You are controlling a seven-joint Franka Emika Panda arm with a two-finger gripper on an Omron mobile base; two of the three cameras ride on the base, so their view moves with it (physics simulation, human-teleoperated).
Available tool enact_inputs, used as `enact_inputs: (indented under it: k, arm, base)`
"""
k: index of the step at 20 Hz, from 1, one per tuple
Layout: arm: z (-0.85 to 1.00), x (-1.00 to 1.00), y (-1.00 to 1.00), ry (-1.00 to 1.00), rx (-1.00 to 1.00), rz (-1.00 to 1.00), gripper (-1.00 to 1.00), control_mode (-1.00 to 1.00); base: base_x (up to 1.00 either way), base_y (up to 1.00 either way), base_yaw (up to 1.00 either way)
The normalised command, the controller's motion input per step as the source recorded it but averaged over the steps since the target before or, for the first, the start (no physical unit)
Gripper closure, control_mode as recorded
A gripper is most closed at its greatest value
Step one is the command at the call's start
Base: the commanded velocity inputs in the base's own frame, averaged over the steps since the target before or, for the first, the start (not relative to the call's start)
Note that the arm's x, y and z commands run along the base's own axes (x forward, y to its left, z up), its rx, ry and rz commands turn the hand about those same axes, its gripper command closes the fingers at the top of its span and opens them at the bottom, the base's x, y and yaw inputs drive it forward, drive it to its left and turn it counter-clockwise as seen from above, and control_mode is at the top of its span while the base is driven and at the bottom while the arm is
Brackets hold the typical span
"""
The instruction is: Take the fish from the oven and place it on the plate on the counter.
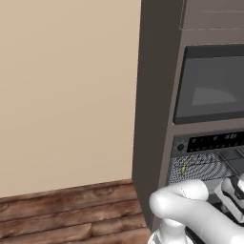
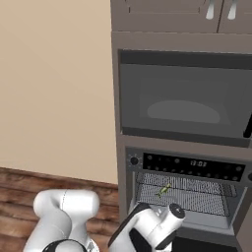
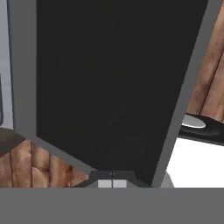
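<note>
Left base view, wall: plain beige wall (image 1: 62, 90) on the left, wooden plank floor (image 1: 66, 209) below it.
Cabinet column: grey-brown tall cabinet (image 1: 152, 95) right of the wall; a dark-glass microwave (image 1: 212, 83) sits in its upper part.
Oven: the oven (image 1: 209, 143) is below the microwave, black control strip with a knob at its left end, cavity open, wire-mesh rack (image 1: 200, 167) visible.
Fish: the fish (image 1: 184, 168) lies on the rack, near its left end; in the right base view the fish (image 2: 164, 190) is tilted, left of the rack's middle.
Arm: white arm (image 1: 190, 209) low, in front of the oven.
Gripper: gripper (image 3: 112, 183) fingertips pressed together, nothing between them; it faces the dark glass panel of the oven door (image 3: 109, 78).
</note>
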Motion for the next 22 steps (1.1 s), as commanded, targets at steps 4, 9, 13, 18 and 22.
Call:
enact_inputs:
  k: [4, 9, 13, 18, 22]
  arm:
    - [0.14, -0.04, -0.27, -0.73, 0.13, 0.02, 1.00, -1.00]
    - [0.07, 0.08, -0.06, -0.60, 0.10, 0.03, 1.00, -1.00]
    - [0.00, 0.33, -0.47, -0.25, 0.00, 0.29, 1.00, -1.00]
    - [0.00, 0.20, -0.63, -0.16, -0.05, 0.32, 1.00, -1.00]
    - [0.00, 0.26, -0.40, -0.14, -0.25, 0.31, 1.00, -1.00]
  base:
    - [0.00, 0.00, 0.00]
    - [0.00, 0.00, 0.00]
    - [0.00, 0.00, 0.00]
    - [0.00, 0.00, 0.00]
    - [0.00, 0.00, 0.00]
